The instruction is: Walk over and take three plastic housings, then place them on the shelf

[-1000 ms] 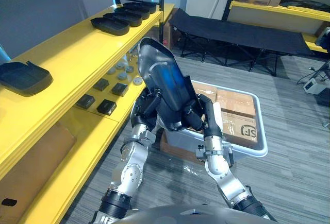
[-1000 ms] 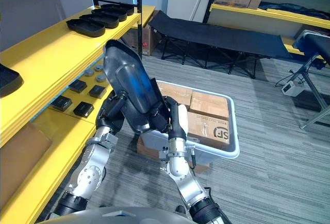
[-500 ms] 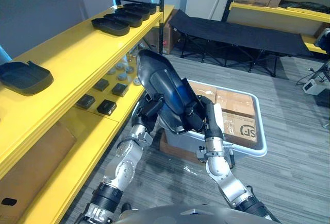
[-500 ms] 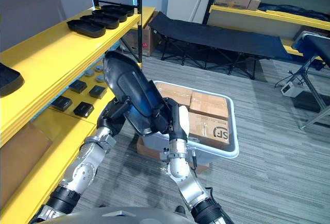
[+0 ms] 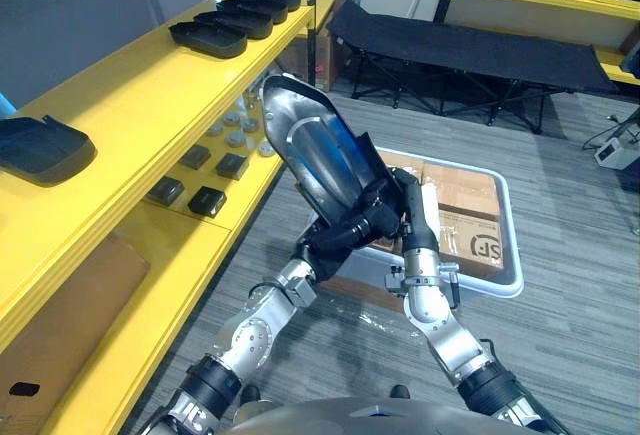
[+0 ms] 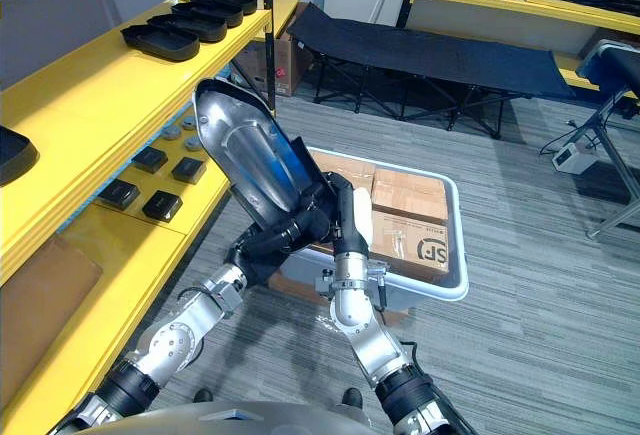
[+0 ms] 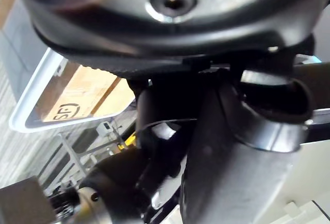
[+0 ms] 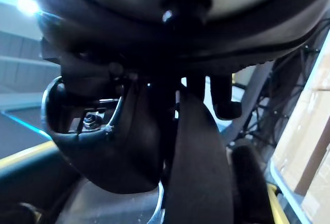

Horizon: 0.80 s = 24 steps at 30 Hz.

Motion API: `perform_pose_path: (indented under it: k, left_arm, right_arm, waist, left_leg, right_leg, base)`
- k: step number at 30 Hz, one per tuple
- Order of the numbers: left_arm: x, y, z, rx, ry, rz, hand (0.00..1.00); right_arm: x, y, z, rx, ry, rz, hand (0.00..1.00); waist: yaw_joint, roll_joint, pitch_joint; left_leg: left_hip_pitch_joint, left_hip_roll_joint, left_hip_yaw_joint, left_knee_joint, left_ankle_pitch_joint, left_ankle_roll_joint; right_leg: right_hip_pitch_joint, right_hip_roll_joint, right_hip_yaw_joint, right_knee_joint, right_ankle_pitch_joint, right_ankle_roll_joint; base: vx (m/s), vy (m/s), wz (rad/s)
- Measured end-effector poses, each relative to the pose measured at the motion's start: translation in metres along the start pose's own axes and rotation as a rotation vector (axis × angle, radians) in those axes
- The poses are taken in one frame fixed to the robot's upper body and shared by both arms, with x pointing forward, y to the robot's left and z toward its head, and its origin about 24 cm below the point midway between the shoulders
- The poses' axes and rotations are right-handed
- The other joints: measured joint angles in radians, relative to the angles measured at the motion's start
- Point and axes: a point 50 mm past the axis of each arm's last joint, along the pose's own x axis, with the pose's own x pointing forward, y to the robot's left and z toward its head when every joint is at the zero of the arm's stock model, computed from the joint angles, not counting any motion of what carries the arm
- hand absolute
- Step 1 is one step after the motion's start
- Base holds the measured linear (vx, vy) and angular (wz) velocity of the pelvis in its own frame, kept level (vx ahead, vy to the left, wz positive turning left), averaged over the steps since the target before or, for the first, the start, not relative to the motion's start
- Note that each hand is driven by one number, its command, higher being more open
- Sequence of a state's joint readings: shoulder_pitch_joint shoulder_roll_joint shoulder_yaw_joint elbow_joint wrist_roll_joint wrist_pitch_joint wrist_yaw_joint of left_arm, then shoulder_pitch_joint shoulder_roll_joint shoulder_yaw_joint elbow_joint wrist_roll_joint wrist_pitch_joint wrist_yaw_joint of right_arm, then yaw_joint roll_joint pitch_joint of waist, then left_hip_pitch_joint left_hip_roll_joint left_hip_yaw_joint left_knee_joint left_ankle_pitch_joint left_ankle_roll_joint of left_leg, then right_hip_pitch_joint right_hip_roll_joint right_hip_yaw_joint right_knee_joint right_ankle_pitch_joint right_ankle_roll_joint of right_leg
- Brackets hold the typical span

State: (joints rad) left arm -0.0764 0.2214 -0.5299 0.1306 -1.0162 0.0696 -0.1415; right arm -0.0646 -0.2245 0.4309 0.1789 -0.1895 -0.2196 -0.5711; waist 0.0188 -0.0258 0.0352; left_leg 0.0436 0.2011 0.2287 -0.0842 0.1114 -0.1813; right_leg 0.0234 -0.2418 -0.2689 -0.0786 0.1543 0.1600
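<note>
Yellow shelf [image 5: 120, 105], left hand [image 5: 340, 238] open, right hand [image 5: 412, 217] fingers clasping tilted plastic housing [image 5: 318, 150] — rim in wrist views.

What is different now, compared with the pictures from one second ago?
The plastic housing has tilted further, its upper end leaning more toward the yellow shelf. The left hand has let go and opened; the right hand still grips its lower end. The housings on the shelf and the white bin have not moved.

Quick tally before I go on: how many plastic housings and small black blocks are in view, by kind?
Held plastic housing: 1
Shelved plastic housings: 5
Small black blocks: 4
Total: 10
</note>
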Motion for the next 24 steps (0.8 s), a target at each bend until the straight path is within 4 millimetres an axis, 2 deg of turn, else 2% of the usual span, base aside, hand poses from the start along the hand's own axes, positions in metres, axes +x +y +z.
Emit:
perform_pose_path:
  k: [13,20,24]
  left_arm:
    - [0.002,-0.005,-0.005,-0.059,-0.004,0.009,1.0]
    - [0.008,-0.012,-0.002,-0.11,-0.093,0.049,1.0]
    - [0.009,-0.016,0.008,-0.119,-0.181,0.102,1.0]
  right_arm:
    - [0.002,0.001,0.002,0.003,-0.01,0.003,0.0]
    - [0.008,0.003,0.008,0.018,-0.031,-0.004,0.0]
    - [0.01,0.008,0.013,0.061,-0.027,-0.029,0.0]
  waist:
    - [0.003,0.0,0.001]
    - [0.004,-0.003,0.003]
    - [0.005,-0.011,0.009]
  left_leg:
    - [0.002,0.0,-0.004,0.0,-0.003,0.003]
    - [0.002,0.001,-0.011,0.0,-0.002,0.005]
    - [0.002,0.0,-0.013,0.0,0.001,0.0]
  right_leg:
    - [0.009,0.0,-0.007,0.0,-0.002,-0.002]
    - [0.013,0.0,-0.016,0.0,-0.004,-0.003]
    - [0.015,0.0,-0.02,0.0,-0.005,-0.002]
  base:
    - [0.0,0.0,0.0]
    - [0.0,0.0,0.02]
    - [0.0,0.0,0.01]
